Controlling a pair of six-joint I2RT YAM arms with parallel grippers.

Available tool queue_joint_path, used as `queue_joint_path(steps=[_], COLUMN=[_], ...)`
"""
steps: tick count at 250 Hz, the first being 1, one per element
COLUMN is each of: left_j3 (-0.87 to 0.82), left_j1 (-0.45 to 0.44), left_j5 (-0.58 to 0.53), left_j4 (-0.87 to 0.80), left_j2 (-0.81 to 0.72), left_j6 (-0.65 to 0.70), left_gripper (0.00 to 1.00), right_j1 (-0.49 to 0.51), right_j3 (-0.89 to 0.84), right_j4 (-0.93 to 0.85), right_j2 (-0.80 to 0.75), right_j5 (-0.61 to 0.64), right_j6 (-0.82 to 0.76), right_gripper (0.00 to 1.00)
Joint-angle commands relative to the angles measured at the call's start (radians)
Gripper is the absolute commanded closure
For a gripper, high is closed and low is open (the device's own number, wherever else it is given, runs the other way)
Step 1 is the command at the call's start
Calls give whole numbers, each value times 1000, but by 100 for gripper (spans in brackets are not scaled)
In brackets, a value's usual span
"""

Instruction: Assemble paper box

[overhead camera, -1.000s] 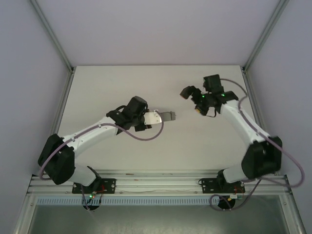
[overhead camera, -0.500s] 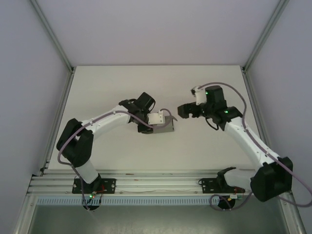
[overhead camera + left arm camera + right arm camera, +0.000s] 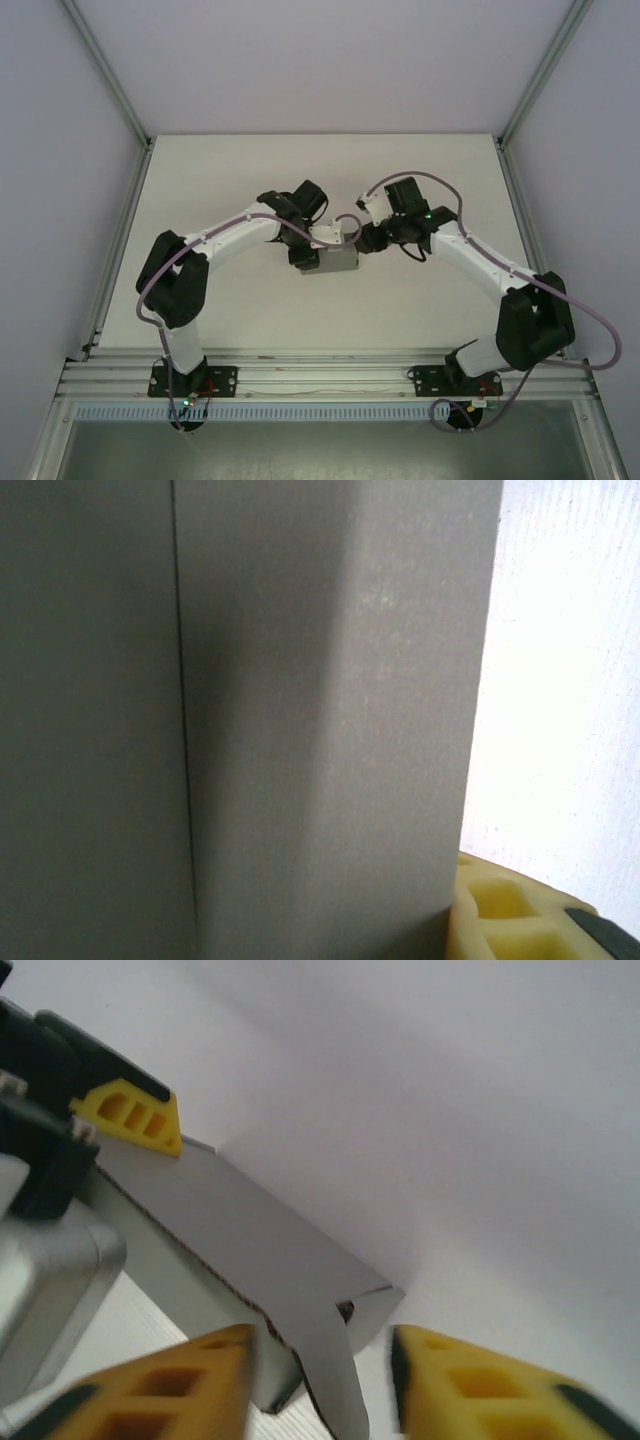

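The paper box (image 3: pixel 338 262) is a low grey card box at the table's middle. My left gripper (image 3: pixel 323 240) is shut on its left part. In the left wrist view the grey card (image 3: pixel 300 710) lies close to the lens, and one yellow finger pad (image 3: pixel 505 920) shows at the lower right. My right gripper (image 3: pixel 368 238) is at the box's right end. In the right wrist view its yellow fingers (image 3: pixel 170 1390) stand either side of a loose flap (image 3: pixel 335 1380). A gap shows between the flap and the right finger, so the jaws are open. The left gripper's yellow finger (image 3: pixel 130 1115) presses on the box's far end.
The white table (image 3: pixel 250 180) is walled by pale panels with metal frame posts (image 3: pixel 105 70) at the back corners. Both arm bases sit on the rail (image 3: pixel 320 380) at the near edge. Purple cables loop over both arms.
Both arms have swung in toward the table's middle. The left kept the box near the centre. The right gripper moved left to the box's end, and its jaws narrowed around the flap.
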Motion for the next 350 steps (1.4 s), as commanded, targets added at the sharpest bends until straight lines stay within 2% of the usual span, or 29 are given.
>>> queue_joint_path(steps=[1,11,27,47,68,84,109,149,206,285,350], left_j3=[7,9,10,6,5,8,20,39,34,24,19], left_j1=[4,3,4,4,3,4,3,3,3,4,4], left_j5=[-3,-6,2,14,27,29,31,24,19,9,11], left_j4=[-21,-11,-7,15,36,51,57,33,31,43,37], left_j2=[42,41,40,34,34,38,51,68,63,52,49], left_j6=[-19,-35,-40,-49,-61,-72,-87,-84,-84,-77,-67], left_gripper=[57,57,56,55,54,54,53,51,50,50,50], right_j1=[8,9,12,18,42,59,77,126,155,165,165], right_j3=[44,56,65,48,5,-62,-192,-306,-405,-368,-323], right_j4=[11,-8,-28,3,60,159,355,440,541,479,422], right_j2=[17,24,25,13,-19,-60,-121,-154,-125,-97,-123], right_j5=[-2,-17,-26,7,102,194,231,383,435,461,575], right_j6=[22,25,39,116,231,370,519,427,295,164,182], right_gripper=[80,90,99,100,100,100,100,100,100,100,100])
